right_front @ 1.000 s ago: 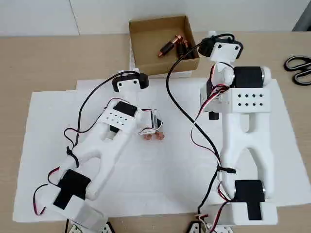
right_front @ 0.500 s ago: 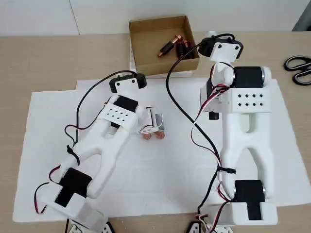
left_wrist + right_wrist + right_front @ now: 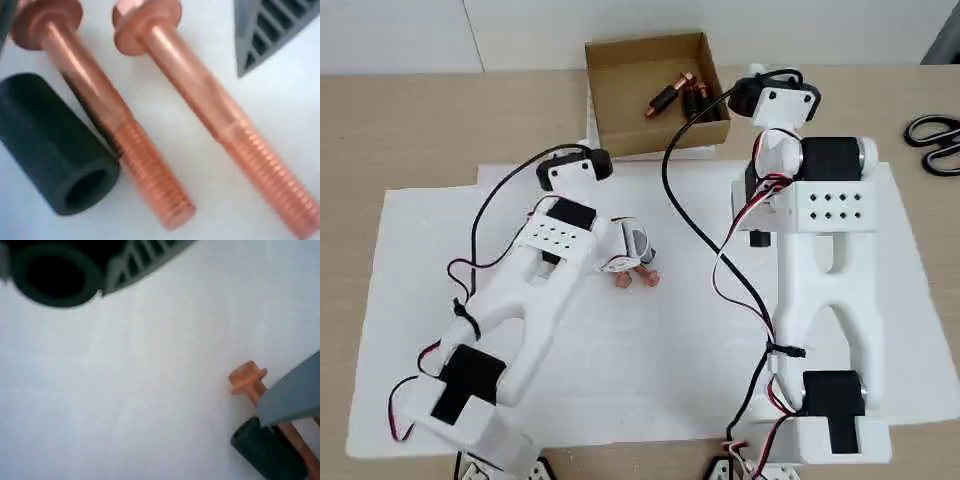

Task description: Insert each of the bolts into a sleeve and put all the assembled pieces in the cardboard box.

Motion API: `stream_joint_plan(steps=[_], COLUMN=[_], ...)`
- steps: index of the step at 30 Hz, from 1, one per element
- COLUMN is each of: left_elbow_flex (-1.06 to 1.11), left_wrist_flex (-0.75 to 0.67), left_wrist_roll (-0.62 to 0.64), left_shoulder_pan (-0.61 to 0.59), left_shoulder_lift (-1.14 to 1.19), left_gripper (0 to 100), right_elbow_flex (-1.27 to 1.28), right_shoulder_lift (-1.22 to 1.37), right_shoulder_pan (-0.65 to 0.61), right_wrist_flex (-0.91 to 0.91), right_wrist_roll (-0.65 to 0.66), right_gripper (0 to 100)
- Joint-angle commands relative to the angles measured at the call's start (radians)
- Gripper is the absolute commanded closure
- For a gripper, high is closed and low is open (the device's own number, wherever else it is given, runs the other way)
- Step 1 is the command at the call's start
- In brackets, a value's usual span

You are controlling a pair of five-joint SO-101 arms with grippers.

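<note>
Findings: two bare bolts lie side by side near the middle of the white sheet [image 3: 650, 370], heads pointing the same way. The first bolt [image 3: 100, 125] rests against a loose sleeve [image 3: 55, 145]; the second bolt [image 3: 210, 105] lies just beside it, not touching. The left gripper [image 3: 636, 247] hangs directly over this group with its jaws spread either side of it, holding nothing. The right gripper [image 3: 757, 230] sits toward the right edge of the sheet and appears to be pinching a held sleeve [image 3: 50, 275], bore end showing. The cardboard box [image 3: 610, 95] stands at the sheet's far edge with assembled pieces [image 3: 675, 92] lying toward its right wall.

Assessment: the bolts look to be rigid metal, small and light, with smooth round shanks likely to roll or slip under a glancing pinch. Recommended hold is across the plain shank just below the flanged head, leaving the threaded end free to enter a bore. The sleeves appear to be light and perhaps slightly yielding, so they are best gripped round the middle without blocking either opening. With the first bolt against the loose sleeve, closing on one is liable to disturb the other.
</note>
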Motion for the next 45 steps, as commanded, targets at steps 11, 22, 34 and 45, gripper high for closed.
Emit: stream_joint_plan(steps=[11,22,34,45], left_elbow_flex=[0.056,0.096,0.099,0.035], left_wrist_flex=[-0.064,-0.141,-0.155,-0.115], left_wrist_roll=[0.0,0.0,0.0,-0.094], left_shoulder_pan=[-0.008,-0.008,-0.008,0.002], left_shoulder_lift=[-0.003,-0.005,-0.003,0.143], left_gripper=[71,71,87,88], right_elbow_flex=[-0.005,-0.005,-0.005,-0.005], right_shoulder_lift=[-0.045,-0.045,-0.045,-0.045], right_shoulder_pan=[0.01,0.01,0.01,0.01], right_wrist_flex=[-0.005,-0.007,-0.005,-0.002], right_wrist_roll=[0.011,0.011,0.011,0.011], right_gripper=[99.5,99.5,99.5,99.5])
